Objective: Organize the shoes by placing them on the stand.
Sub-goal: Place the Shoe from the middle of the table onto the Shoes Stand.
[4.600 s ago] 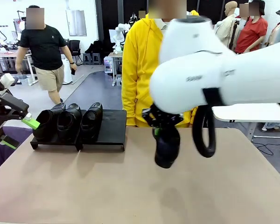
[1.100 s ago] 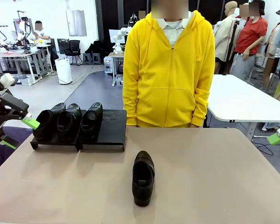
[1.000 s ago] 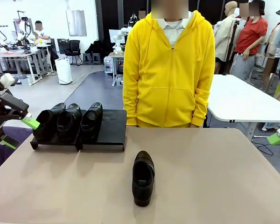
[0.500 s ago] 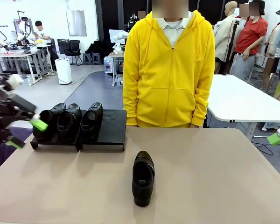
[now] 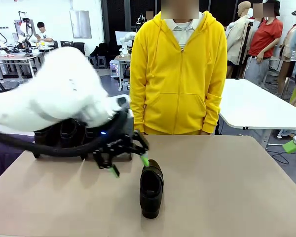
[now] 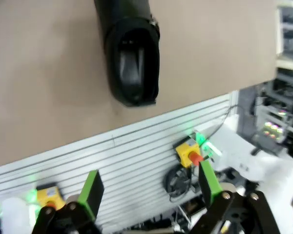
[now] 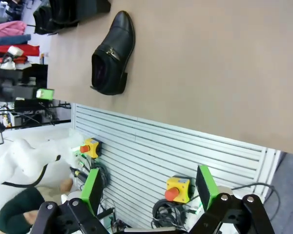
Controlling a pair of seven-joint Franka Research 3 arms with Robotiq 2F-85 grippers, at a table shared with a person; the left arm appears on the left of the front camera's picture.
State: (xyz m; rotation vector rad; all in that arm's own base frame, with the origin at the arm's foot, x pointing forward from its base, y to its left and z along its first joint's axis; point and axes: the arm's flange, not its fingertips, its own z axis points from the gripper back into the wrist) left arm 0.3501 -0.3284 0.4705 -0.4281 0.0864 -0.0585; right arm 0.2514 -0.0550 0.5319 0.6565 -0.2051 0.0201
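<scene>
One glossy black shoe (image 5: 151, 187) lies alone mid-table, toe toward the person. My left gripper (image 5: 129, 165) hangs open just left of its toe end, touching nothing; its arm is blurred. In the left wrist view the same shoe (image 6: 132, 58) lies beyond the open left gripper (image 6: 151, 187), nothing between the fingers. Other shoes (image 5: 64, 133) sit on the black stand (image 5: 38, 151) at the back left, mostly hidden by that arm. My right gripper (image 7: 149, 190) is open and empty, off the table's right edge; its view shows the lone shoe (image 7: 113, 53) and the shoes on the stand (image 7: 63, 12).
A person in a yellow hoodie (image 5: 180, 74) stands at the far edge, hands out of sight. The right gripper's green pad (image 5: 292, 144) shows at the right edge of the picture. A white table (image 5: 256, 106) stands behind on the right.
My left arm has swung from the table's left edge across the stand to the lone shoe. The right arm has set the shoe down and moved off to the right.
</scene>
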